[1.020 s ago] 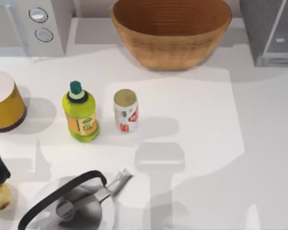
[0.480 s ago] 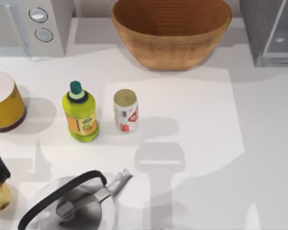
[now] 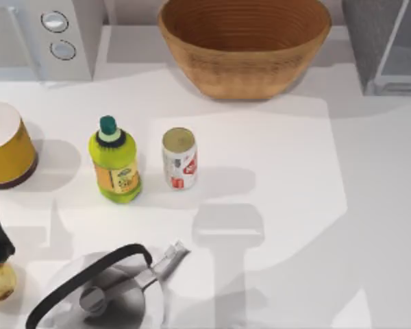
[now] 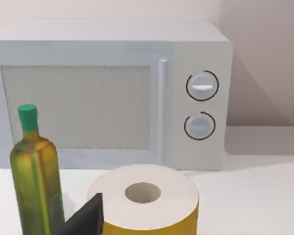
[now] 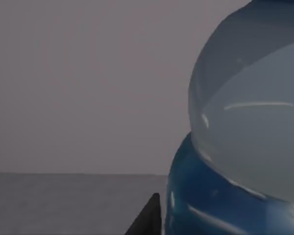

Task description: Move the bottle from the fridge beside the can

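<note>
Bottle close against right gripper, grip state unclear. Risk: clipping fridge door, 1 o'clock from can.

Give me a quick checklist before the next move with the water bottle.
1. Bottle close to the right tool, as the right wrist view shows: ok.
2. Right tool's grip on the bottle: cannot tell.
3. Can upright on the table: ok.
4. Bare spot at the can's right for the bottle: ok.
5. Yellow-green bottle stands at the can's left, apart from it: ok.
6. Fridge door position: cannot tell.
</note>
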